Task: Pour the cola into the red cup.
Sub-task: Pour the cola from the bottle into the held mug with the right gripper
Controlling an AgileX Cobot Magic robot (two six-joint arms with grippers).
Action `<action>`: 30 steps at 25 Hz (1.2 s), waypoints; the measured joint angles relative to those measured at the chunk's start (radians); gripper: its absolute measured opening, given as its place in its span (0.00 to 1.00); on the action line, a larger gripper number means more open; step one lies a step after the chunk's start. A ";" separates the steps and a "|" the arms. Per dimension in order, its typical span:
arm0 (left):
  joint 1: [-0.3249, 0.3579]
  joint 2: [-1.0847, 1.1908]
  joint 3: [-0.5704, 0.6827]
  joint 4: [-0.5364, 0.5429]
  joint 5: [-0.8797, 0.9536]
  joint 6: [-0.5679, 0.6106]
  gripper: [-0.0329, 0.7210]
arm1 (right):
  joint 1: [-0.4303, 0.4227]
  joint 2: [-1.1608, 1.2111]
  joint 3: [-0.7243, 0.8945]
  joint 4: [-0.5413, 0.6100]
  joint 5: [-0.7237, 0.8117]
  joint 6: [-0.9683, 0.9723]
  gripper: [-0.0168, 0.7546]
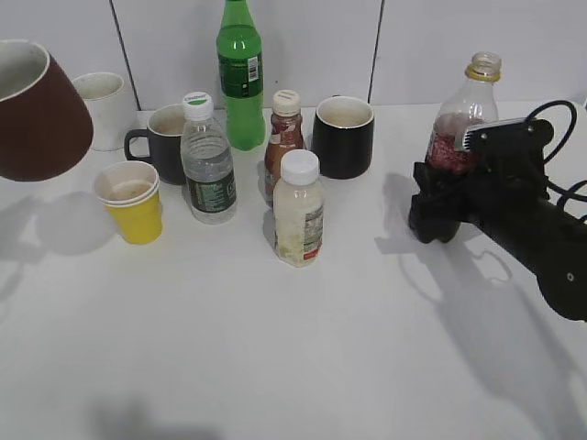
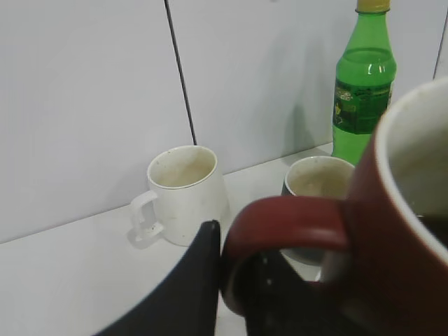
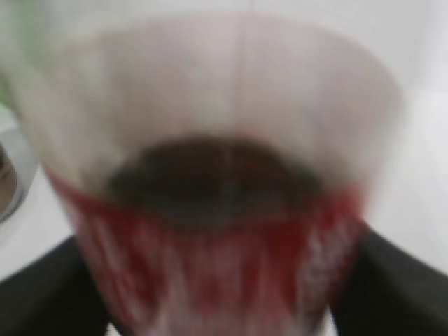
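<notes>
- Right hand (image 1: 438, 203) clamps the cola (image 1: 464, 119) at the label, bottle upright, uncapped; whether its base touches the table (image 1: 303, 348) is hidden.
- Left hand (image 2: 234, 280) pinches the red cup (image 2: 392, 231) by the handle; cup is lifted and tilted.
- Cup sits well apart from the bottle, across the whole cluster: yellow cup (image 1: 131, 200), water bottle (image 1: 207, 158), green bottle (image 1: 240, 73).
- Progress: both items grasped, some dark liquid seems visible inside cup.
- Left, if more is needed: bring them together, tip cola over the cup.
</notes>
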 joint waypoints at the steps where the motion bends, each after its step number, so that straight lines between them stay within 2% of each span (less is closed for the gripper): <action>1: 0.000 0.000 0.000 0.001 0.000 0.000 0.12 | 0.000 0.000 -0.002 0.000 0.005 -0.002 0.63; 4: -0.001 0.000 0.000 0.032 0.000 0.000 0.12 | 0.000 -0.003 0.004 -0.001 0.005 -0.017 0.63; 7: -0.041 0.000 0.000 0.061 0.016 -0.005 0.12 | 0.000 -0.050 0.049 -0.017 0.026 -0.070 0.63; 10: -0.140 0.000 0.000 0.063 0.074 -0.008 0.12 | 0.004 -0.149 0.083 -0.035 0.106 -0.152 0.63; 14: -0.334 -0.003 0.000 0.049 0.234 -0.009 0.12 | 0.046 -0.306 0.084 -0.023 0.270 -0.341 0.63; 16: -0.434 -0.003 0.000 0.012 0.289 -0.009 0.12 | 0.085 -0.363 0.084 0.007 0.320 -0.465 0.63; 20: -0.594 -0.003 0.001 -0.048 0.341 -0.009 0.12 | 0.169 -0.424 0.084 0.102 0.365 -0.773 0.63; 25: -0.717 0.028 0.001 -0.104 0.349 -0.009 0.12 | 0.245 -0.429 0.081 0.175 0.366 -1.051 0.63; 30: -0.757 0.086 -0.024 -0.112 0.369 -0.009 0.12 | 0.271 -0.429 0.080 0.176 0.345 -1.207 0.63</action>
